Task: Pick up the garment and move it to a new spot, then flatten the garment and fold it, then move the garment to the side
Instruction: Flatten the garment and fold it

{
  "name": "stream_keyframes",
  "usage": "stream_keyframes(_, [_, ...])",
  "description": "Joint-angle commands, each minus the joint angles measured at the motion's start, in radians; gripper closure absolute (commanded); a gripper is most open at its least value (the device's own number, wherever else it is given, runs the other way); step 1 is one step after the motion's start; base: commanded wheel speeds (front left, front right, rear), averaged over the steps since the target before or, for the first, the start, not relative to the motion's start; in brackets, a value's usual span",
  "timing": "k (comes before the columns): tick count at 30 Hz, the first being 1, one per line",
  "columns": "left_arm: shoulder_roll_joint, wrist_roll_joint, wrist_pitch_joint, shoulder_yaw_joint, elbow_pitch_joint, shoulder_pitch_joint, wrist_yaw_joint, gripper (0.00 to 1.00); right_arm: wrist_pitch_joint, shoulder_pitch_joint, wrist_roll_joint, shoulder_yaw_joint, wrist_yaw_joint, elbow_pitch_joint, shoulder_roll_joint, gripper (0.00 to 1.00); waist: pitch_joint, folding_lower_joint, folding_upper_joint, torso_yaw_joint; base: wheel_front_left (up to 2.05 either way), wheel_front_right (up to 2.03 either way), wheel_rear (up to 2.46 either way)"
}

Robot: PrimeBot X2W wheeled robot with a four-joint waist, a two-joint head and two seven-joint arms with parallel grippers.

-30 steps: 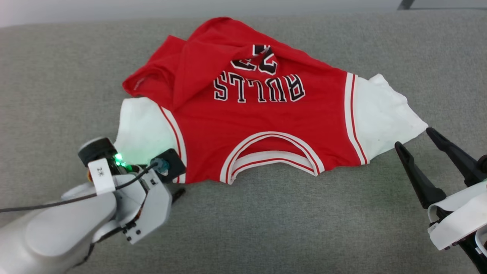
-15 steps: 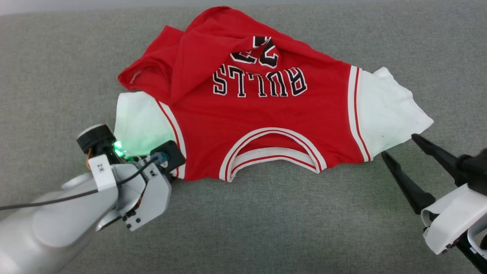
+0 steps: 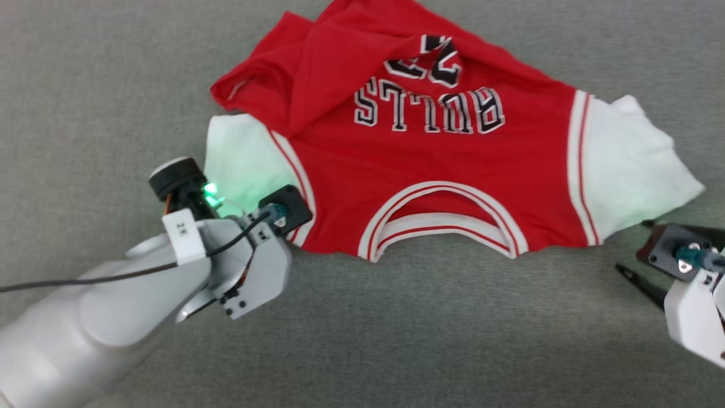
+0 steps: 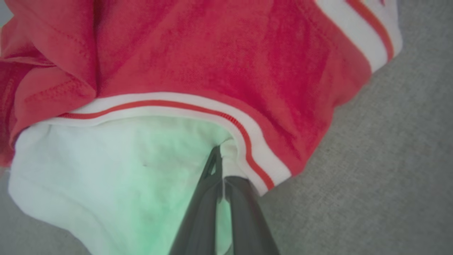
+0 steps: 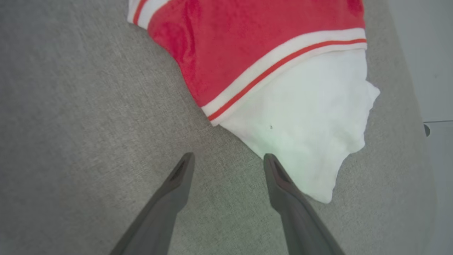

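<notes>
The garment [image 3: 430, 170], a red jersey with white sleeves and black "BULLS" lettering, lies rumpled on the grey surface, its hem folded over the number. My left gripper [image 4: 217, 157] is shut on the white sleeve [image 4: 116, 170] right beside the striped trim. In the head view the left wrist [image 3: 257, 266] covers that sleeve's near corner. My right gripper [image 5: 228, 157] stands open just off the other white sleeve [image 5: 304, 117], one finger [image 5: 283, 184] at the sleeve's edge, nothing between the fingers. The right gripper [image 3: 634, 246] sits at the right edge of the head view.
The grey woven surface [image 3: 430, 340] stretches all around the garment. In the right wrist view its edge [image 5: 417, 148] runs down the right side, with a pale wall beyond.
My left gripper has shut on the white sleeve. The right gripper has tipped down toward the other sleeve. The head camera has moved, shifting the whole picture.
</notes>
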Motion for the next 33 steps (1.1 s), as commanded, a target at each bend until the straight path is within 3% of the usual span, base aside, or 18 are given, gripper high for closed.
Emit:
stream_keyframes(1, [-0.028,0.004,-0.003,-0.010,0.005,-0.006,0.003,1.00,-0.008,-0.087,0.009,0.085,-0.001,0.032,-0.011,0.00,0.042,0.0000,-0.0001,0.046,0.00,0.00,0.00])
stream_keyframes(8, [-0.065,0.011,-0.026,-0.012,0.015,-0.033,0.003,1.00,-0.074,-0.336,0.037,0.340,-0.001,0.192,0.016,0.00,0.084,0.0000,-0.0001,0.088,0.00,0.00,0.00])
stream_keyframes(12, [-0.078,-0.004,-0.043,-0.012,0.019,-0.046,0.003,1.00,-0.104,-0.374,0.035,0.379,-0.003,0.263,0.056,0.00,0.097,0.0000,-0.0001,0.101,0.00,0.00,0.00])
stream_keyframes(13, [-0.081,-0.013,-0.047,-0.012,0.022,-0.049,0.003,1.00,-0.108,-0.375,0.037,0.381,-0.004,0.274,0.068,0.33,0.098,0.0000,-0.0001,0.103,0.00,0.00,0.00])
stream_keyframes(14, [-0.084,-0.018,-0.048,-0.012,0.024,-0.052,0.003,1.00,-0.099,-0.354,0.027,0.383,-0.005,0.277,0.080,0.77,0.098,0.0000,-0.0001,0.104,0.00,0.00,0.00])
stream_keyframes(15, [-0.085,-0.029,-0.054,-0.012,0.027,-0.054,0.003,1.00,-0.099,-0.338,0.035,0.387,-0.005,0.283,0.088,1.00,0.097,0.0000,-0.0001,0.104,0.00,0.00,0.00])
stream_keyframes(23, [-0.060,-0.184,-0.162,-0.006,0.068,-0.063,0.003,1.00,-0.278,-0.391,0.186,0.354,-0.002,0.347,0.091,1.00,0.033,0.0000,-0.0001,0.088,0.00,0.00,0.00])
stream_keyframes(28, [-0.024,-0.343,-0.310,0.007,0.089,-0.074,0.003,1.00,-0.416,-0.345,0.285,0.204,-0.001,0.340,0.051,1.00,-0.040,0.0000,-0.0001,0.084,0.00,0.00,0.00])
stream_keyframes(32, [0.021,-0.516,-0.407,0.072,0.039,-0.051,0.003,1.00,-0.466,-0.283,0.359,0.069,-0.001,0.301,0.014,1.00,-0.079,0.0000,-0.0001,0.082,0.00,0.00,0.00])
stream_keyframes(33, [0.021,-0.516,-0.407,0.072,0.039,-0.051,0.003,1.00,-0.466,-0.283,0.359,0.069,-0.001,0.301,0.014,1.00,-0.079,0.0000,-0.0001,0.082,0.00,0.00,0.00])
